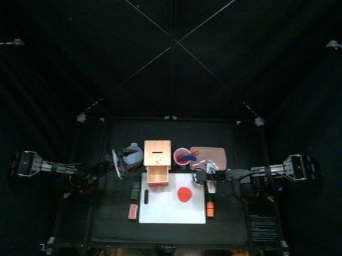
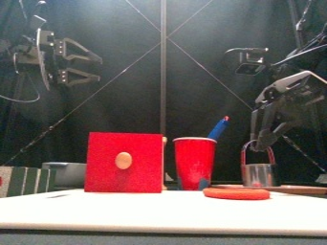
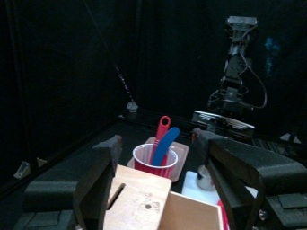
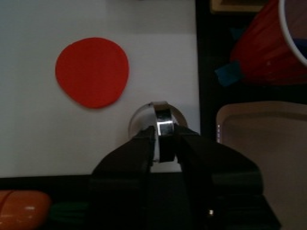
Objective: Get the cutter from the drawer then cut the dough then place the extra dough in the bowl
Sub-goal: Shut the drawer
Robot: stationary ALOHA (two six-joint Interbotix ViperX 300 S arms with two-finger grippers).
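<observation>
Now right gripper pinches the cutter by its handle, aiming for the dough. Left gripper idles, jaws apart

My top camera looks down from high above the tabletop; the front one sits level at its edge. The right wrist camera is close over the dough. All 4 views catch the red cup.
</observation>
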